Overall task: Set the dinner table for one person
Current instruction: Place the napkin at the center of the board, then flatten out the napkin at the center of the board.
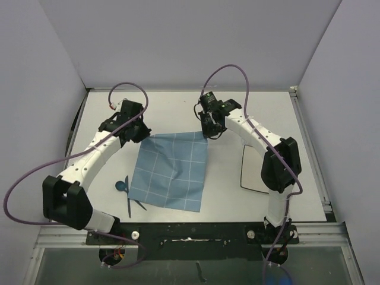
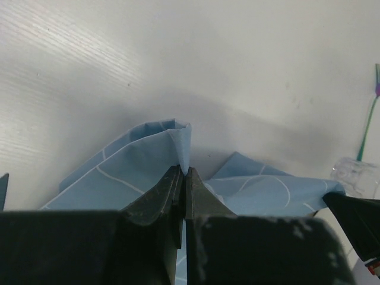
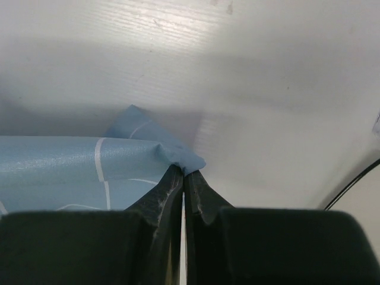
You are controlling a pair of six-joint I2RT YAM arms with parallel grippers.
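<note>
Blue cloth mat (image 1: 171, 172) on bench (image 1: 267, 113) centre | left fingers (image 2: 163, 199) clamped on far-left corner, right fingers (image 3: 166, 190) on far-right | step: likely mat placement | next: you flatten, release corners

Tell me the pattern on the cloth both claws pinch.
The cloth mat is blue with a thin white grid, clearest in the top external view.

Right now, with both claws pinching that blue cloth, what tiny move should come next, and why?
Probably draw the two pinched corners slightly apart to pull the cloth taut. The left gripper and the right gripper are each shut on a far corner of the blue gridded cloth mat, and a crease runs near its middle, so it does not look flat on the dinner table.
</note>
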